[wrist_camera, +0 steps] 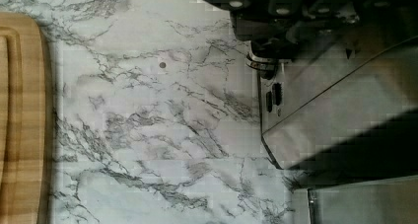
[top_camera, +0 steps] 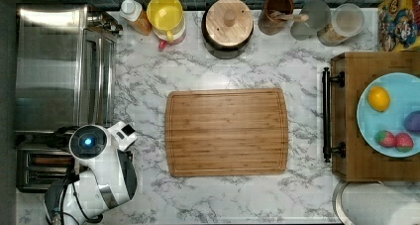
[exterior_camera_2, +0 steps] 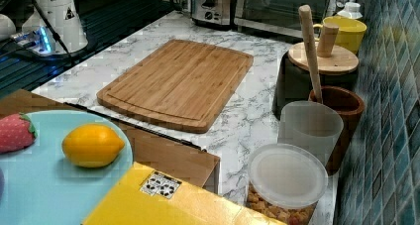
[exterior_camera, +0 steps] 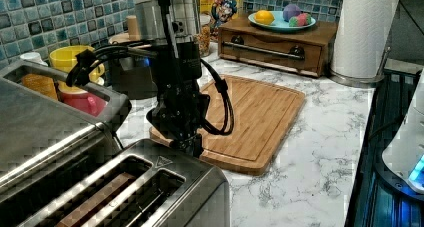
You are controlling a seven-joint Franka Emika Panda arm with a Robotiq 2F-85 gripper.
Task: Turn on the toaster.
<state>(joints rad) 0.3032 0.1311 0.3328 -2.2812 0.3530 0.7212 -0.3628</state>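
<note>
The toaster is a small steel box with two long slots, standing in the left view's foreground beside the larger toaster oven. My gripper reaches straight down at the toaster's far end, its tip at the top edge, and looks shut with nothing held. From above, my arm covers the end of the toaster towards the top view's right. Up close, the toaster's control side shows black buttons and a knob right under the gripper's dark body. The lever itself is hidden.
A wooden cutting board lies mid-counter. Along the back wall stand a yellow mug, a wooden-lidded pot and jars. A wooden drawer box with a fruit plate and a paper towel roll sit beyond.
</note>
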